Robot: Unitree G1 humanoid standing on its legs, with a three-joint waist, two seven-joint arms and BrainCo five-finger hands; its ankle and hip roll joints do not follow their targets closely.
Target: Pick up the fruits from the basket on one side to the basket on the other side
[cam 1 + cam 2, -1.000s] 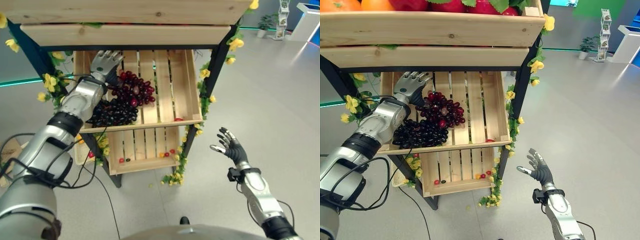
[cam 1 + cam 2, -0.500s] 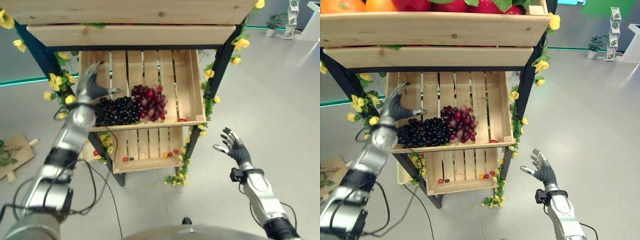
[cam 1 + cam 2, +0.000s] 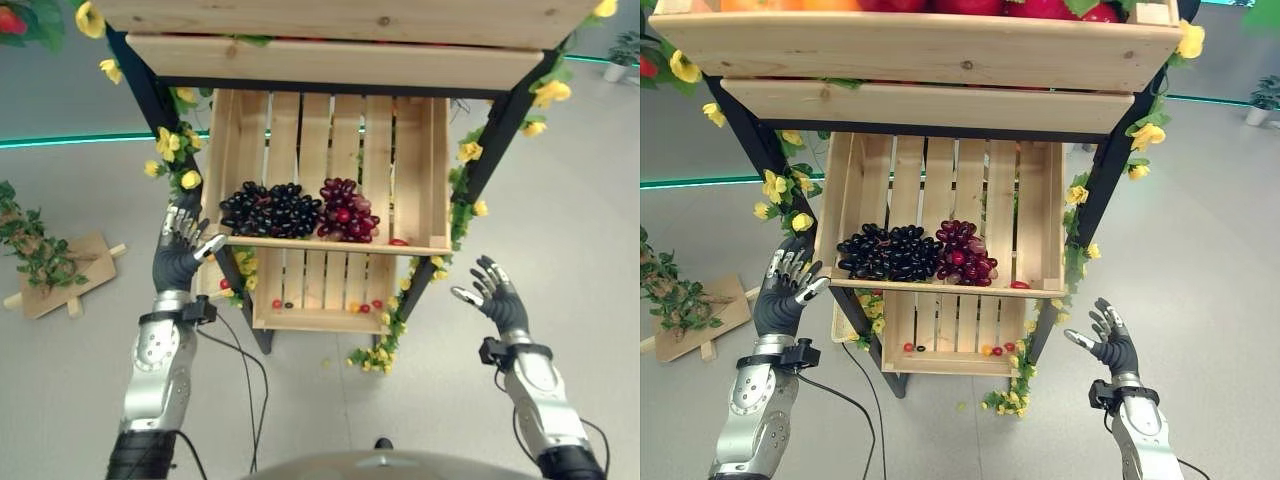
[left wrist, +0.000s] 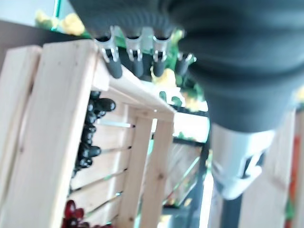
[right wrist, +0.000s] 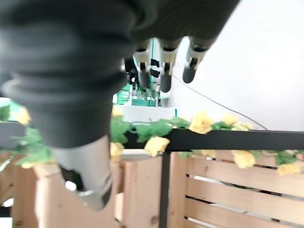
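Place: it looks like a pretend fruit shop set up in a big hall.
Stand: a black rack point(image 3: 748, 130) holds wooden crates point(image 3: 1040, 215), in the middle of the frame.
Fruit: dark grapes point(image 3: 885, 253) and red grapes point(image 3: 964, 253) lie in the middle crate.
Decoration: yellow flowers point(image 3: 775, 186) climb the rack legs.
Floor: smooth grey floor point(image 3: 1200, 240) spreads out on the right.

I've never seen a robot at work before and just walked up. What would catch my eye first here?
Probably the two bunches of grapes in the middle wooden crate of the flower-trimmed shelf: dark grapes on the robot's left, red grapes right beside them. Then the robot's hands, both open and empty: the left hand raised beside the crate's left corner, the right hand hanging over the floor to the right of the shelf.
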